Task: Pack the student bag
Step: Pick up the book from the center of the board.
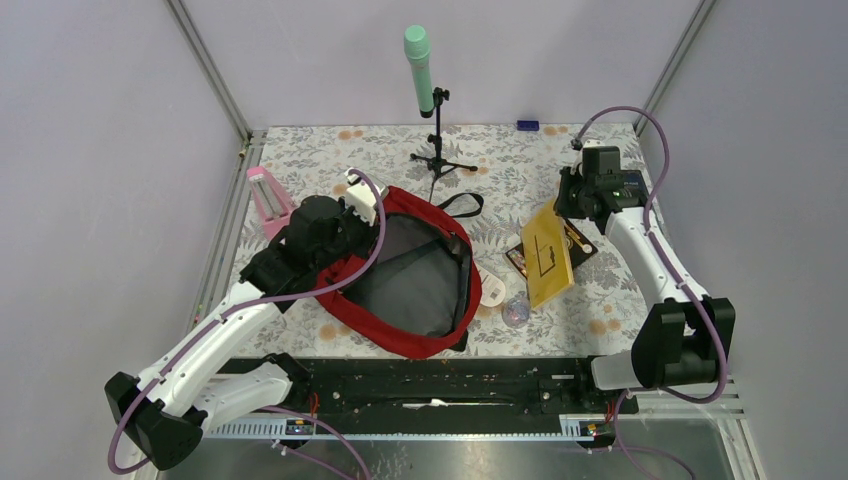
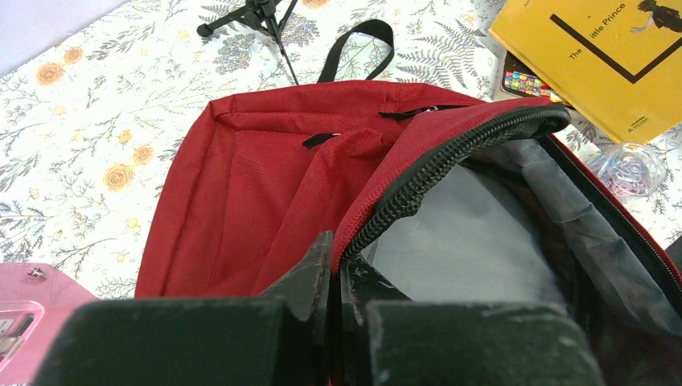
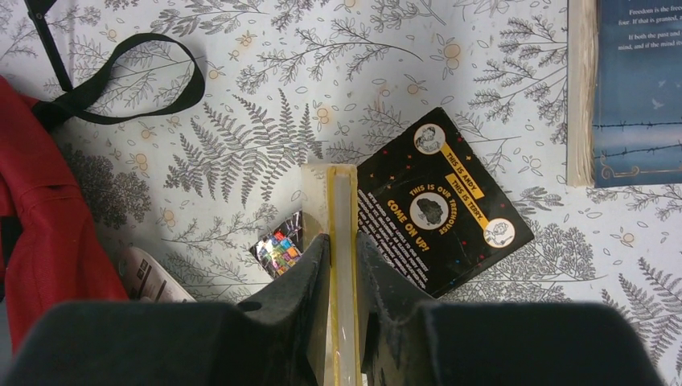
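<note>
Your left gripper (image 2: 338, 253) pinches student bag (image 1: 420, 280) rim; right gripper (image 3: 342, 245) clamps yellow book (image 1: 548, 258) edge. Book may swing, snag zipper (image 2: 434, 173).

Stretched the left arm (image 1: 215, 335) from the near left corner up and inward, elbow low, wrist bent over the bag (image 1: 410, 345). Pinched the left jaws tight on its zippered rim. Reached the right arm (image 1: 650, 255) from the near right corner toward the far side, wrist turned down. Gripped the edge of a yellow book (image 1: 548, 258) between the right jaws, slightly parted.
</note>
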`<control>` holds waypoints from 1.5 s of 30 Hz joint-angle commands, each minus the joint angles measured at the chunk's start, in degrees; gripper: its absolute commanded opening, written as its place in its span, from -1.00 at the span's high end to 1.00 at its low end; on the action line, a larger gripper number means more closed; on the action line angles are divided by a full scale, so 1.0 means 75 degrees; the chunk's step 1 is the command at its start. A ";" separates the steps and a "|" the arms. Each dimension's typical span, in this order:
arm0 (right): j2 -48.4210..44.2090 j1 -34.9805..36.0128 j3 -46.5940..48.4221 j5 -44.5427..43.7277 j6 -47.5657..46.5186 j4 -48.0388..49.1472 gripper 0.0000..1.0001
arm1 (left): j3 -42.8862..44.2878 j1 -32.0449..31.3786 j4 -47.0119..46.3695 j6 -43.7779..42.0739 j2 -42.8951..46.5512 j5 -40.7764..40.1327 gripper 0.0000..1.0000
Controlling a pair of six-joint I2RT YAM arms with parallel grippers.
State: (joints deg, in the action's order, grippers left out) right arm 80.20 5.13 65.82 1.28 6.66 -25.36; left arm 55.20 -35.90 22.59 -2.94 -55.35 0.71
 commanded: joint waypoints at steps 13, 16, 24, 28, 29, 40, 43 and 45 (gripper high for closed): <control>0.0439 0.0115 -0.0324 0.2248 -0.0191 0.0160 0.47 | 0.0035 0.0029 -0.0541 0.0064 0.0169 0.0049 1.00; 0.0510 0.0113 -0.0327 0.2628 -0.0279 0.0148 0.43 | 0.0035 0.0029 -0.0539 0.0066 0.0173 0.0054 1.00; 0.0776 0.0113 -0.0362 0.2767 -0.0389 0.0141 0.38 | 0.0035 0.0032 -0.0539 0.0076 0.0173 0.0069 1.00; 0.0768 0.0113 -0.0482 0.1107 -0.0046 0.0121 -0.05 | 0.0035 0.0029 -0.0540 0.0077 0.0173 0.0059 1.00; 0.0701 0.0113 -0.0562 0.0487 0.0129 0.0081 -0.19 | 0.0035 0.0030 -0.0539 0.0082 0.0167 0.0055 1.00; -0.1703 -0.1450 -0.3530 0.0182 0.3173 0.0912 -0.67 | 0.0011 0.0030 -0.0551 0.0088 0.0201 0.0097 1.00; -0.2258 -0.1845 -0.4154 0.0233 0.3654 0.1016 -0.73 | 0.0004 0.0030 -0.0563 0.0099 0.0216 0.0104 1.00; -0.2509 -0.1861 -0.4410 0.0154 0.3839 0.1044 -0.83 | -0.0001 0.0030 -0.0561 0.0109 0.0220 0.0109 1.00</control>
State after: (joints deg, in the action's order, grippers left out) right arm 64.90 -8.36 35.68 1.63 28.40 -19.99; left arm 54.89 -35.90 22.59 -2.90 -55.22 0.84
